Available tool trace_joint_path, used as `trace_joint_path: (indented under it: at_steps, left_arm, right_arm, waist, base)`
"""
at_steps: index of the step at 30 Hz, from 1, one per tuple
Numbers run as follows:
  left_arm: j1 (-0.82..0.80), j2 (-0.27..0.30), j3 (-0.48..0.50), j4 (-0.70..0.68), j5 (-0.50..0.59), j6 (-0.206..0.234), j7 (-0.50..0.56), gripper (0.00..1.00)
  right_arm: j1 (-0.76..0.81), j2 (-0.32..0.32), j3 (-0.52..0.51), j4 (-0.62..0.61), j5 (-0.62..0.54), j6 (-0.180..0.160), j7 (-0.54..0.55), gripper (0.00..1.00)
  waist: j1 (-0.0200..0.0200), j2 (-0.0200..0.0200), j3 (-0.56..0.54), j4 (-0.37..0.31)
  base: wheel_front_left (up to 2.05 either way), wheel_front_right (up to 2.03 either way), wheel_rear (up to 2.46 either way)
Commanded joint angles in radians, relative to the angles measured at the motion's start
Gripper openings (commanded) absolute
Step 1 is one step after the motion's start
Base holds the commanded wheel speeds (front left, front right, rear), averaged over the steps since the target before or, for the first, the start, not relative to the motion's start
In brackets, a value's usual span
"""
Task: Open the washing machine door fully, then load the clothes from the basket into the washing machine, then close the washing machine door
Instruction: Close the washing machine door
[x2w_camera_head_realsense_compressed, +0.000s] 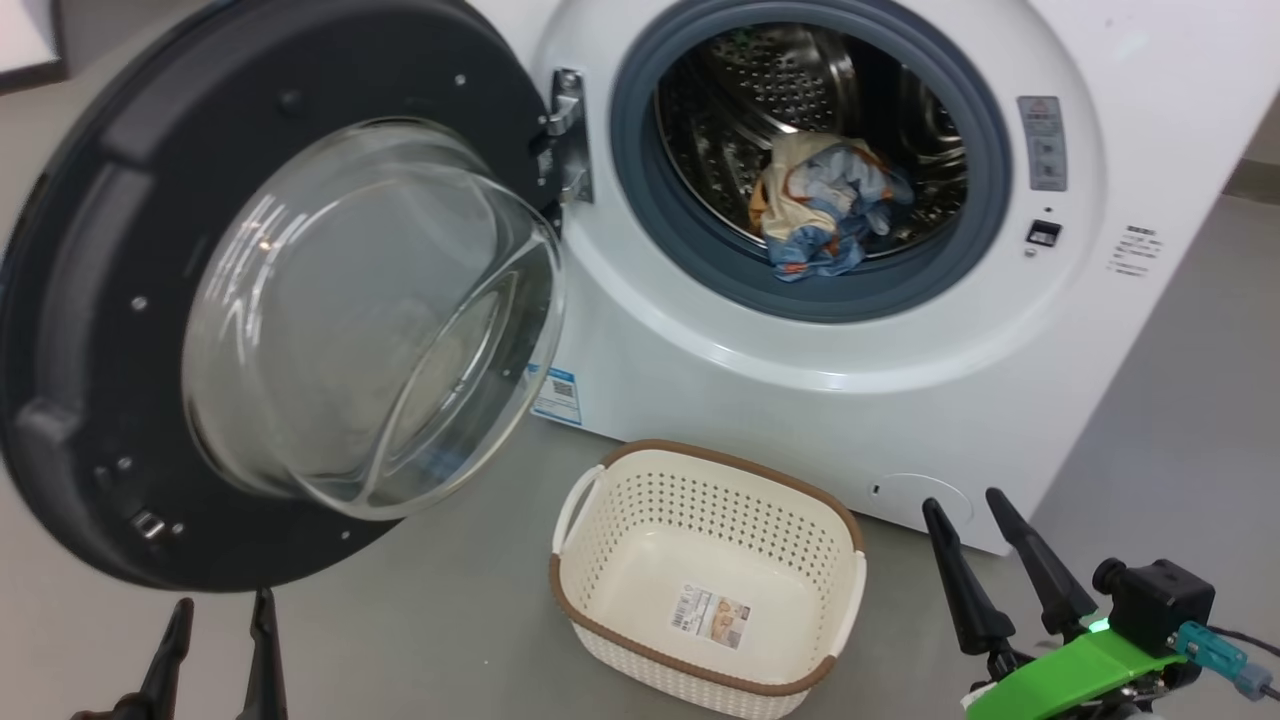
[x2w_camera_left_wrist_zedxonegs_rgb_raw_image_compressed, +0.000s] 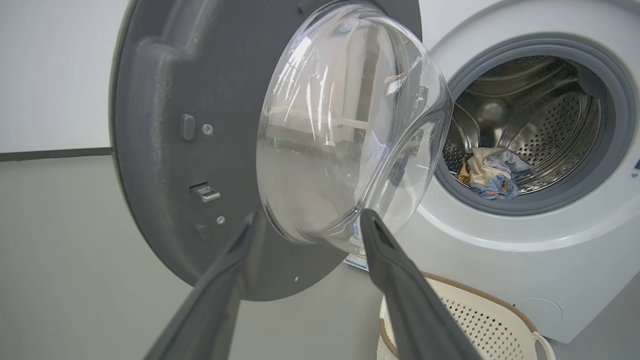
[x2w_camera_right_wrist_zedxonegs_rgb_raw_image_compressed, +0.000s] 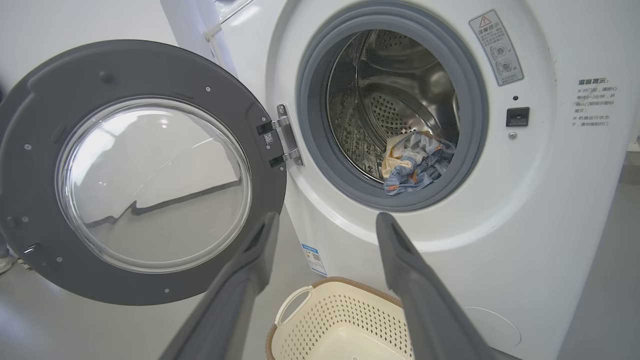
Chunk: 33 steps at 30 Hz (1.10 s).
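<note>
Evidently loading is done. The clothes (x2w_camera_head_realsense_compressed: 825, 215), a blue and cream bundle, lie inside the steel drum of the washing machine (x2w_camera_head_realsense_compressed: 800, 380), just behind the grey gasket (x2w_camera_head_realsense_compressed: 640, 200). The basket (x2w_camera_head_realsense_compressed: 700, 520) stands bare on the floor before the machine. The washing machine door (x2w_camera_head_realsense_compressed: 90, 300) hangs wide open to the left, inner face toward the robot. The left claw (x2w_camera_head_realsense_compressed: 215, 650) and right claw (x2w_camera_head_realsense_compressed: 965, 510) are both released, fingers spread, grasping nothing, held up well above the floor.

Closing the door looks like the step left. It would go best if the left claw reached round the rim far from the hinge and pushed steadily until the latch catches. The bundle sits near the gasket and could snag.

The left wrist view gives the door's latch tongue (x2w_camera_left_wrist_zedxonegs_rgb_raw_image_compressed: 205, 192) close up, beside the bulging glass bowl. The right wrist view gives the hinge (x2w_camera_right_wrist_zedxonegs_rgb_raw_image_compressed: 285, 142) and the latch socket (x2w_camera_right_wrist_zedxonegs_rgb_raw_image_compressed: 517, 116) squarely. The head view gives the label sticker (x2w_camera_head_realsense_compressed: 710, 612) on the basket's bottom.
</note>
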Motion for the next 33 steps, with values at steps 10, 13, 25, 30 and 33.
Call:
trace_joint_path:
  at_steps: [10,13,25,30,33]
  left_arm:
    - [-0.030,0.020,0.048,-0.031,0.007,0.029,-0.006,1.00]
    - [-0.029,0.020,0.050,-0.030,0.007,0.035,-0.006,1.00]
    - [-0.033,0.013,0.051,-0.033,0.005,0.049,-0.006,1.00]
    - [-0.033,0.013,0.049,-0.032,0.005,0.049,-0.006,1.00]
    - [-0.034,0.014,0.048,-0.030,0.004,0.050,-0.006,1.00]
  right_arm:
    - [0.000,0.011,0.025,-0.019,0.008,0.003,-0.005,1.00]
    - [0.002,0.012,0.025,-0.018,0.008,0.003,-0.005,1.00]
    - [0.007,0.006,0.033,-0.018,0.008,0.003,-0.005,1.00]
    - [0.008,0.004,0.033,-0.017,0.009,0.003,-0.005,1.00]
    - [0.007,0.005,0.033,-0.017,0.009,0.003,-0.005,1.00]
  waist:
    - [0.0000,0.0000,-0.005,0.076]
    - [0.0000,0.0000,-0.002,0.081]
    - [0.0000,0.0000,0.010,0.087]
    - [0.0000,0.0000,0.012,0.095]
    - [0.0000,0.0000,0.012,0.101]
  base:
    - [0.00,0.00,0.00]
    - [0.00,0.00,0.00]
    - [0.00,0.00,0.00]
    - [0.00,0.00,0.00]
    - [0.00,0.00,0.00]
